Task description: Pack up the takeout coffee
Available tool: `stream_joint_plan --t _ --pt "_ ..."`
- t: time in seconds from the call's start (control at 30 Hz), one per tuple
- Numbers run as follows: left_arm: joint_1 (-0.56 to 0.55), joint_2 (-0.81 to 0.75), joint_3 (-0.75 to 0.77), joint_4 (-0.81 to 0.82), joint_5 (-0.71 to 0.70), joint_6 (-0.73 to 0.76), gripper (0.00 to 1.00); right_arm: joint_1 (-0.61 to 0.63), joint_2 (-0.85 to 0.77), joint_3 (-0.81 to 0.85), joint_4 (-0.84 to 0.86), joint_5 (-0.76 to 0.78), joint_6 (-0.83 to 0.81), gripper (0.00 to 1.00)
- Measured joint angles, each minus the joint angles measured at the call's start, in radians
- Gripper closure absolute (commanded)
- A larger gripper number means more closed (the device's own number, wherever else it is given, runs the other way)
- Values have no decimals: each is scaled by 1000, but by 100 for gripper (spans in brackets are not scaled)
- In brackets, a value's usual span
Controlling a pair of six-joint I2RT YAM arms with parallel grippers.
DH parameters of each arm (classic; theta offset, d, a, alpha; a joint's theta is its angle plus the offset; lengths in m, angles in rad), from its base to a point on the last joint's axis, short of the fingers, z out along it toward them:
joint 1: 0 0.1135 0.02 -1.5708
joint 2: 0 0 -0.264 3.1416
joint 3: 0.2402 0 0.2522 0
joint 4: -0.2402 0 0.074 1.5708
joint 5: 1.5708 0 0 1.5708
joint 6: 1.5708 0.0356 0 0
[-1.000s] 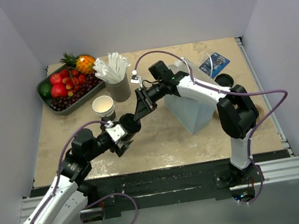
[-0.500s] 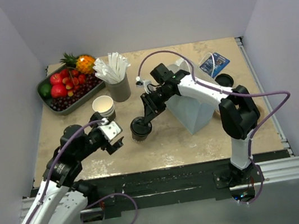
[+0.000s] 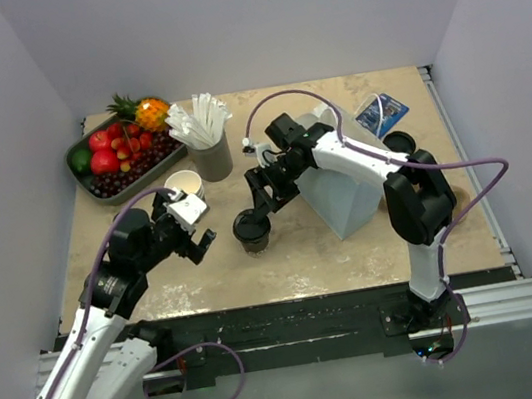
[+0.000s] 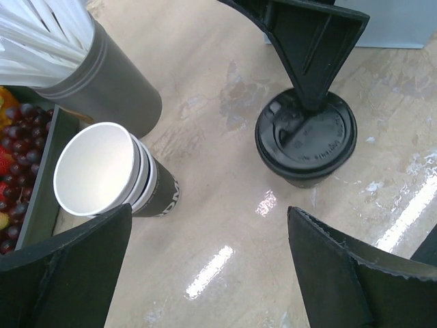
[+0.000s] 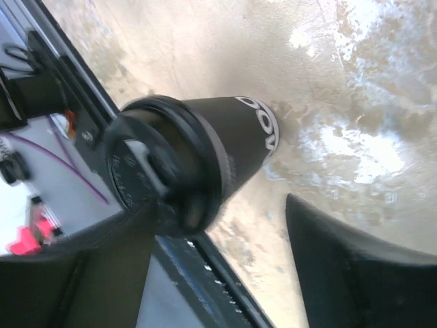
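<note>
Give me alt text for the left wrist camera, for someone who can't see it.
A takeout coffee with a black lid stands on the table, the right gripper's finger over its rim. Left of it: a stack of lidless cups and a grey cup of white sticks.

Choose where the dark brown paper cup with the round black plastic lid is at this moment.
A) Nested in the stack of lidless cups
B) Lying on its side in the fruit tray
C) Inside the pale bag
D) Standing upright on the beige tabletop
D: the dark brown paper cup with the round black plastic lid stands upright on the beige tabletop, outside the pale bag.
</note>
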Motion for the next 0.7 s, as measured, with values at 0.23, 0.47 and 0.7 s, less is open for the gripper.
stream_joint_plan --t 0.23,0.47,0.7 --pt "1 2 2 2 1 -6 0 0 0 69 -30 10 -39 1" --pt "6 39 14 19 -16 -25 0 1 -38 137 -47 35 -122 1" --pt "24 126 100 -85 196 93 0 13 -121 169 -95 33 -214 1"
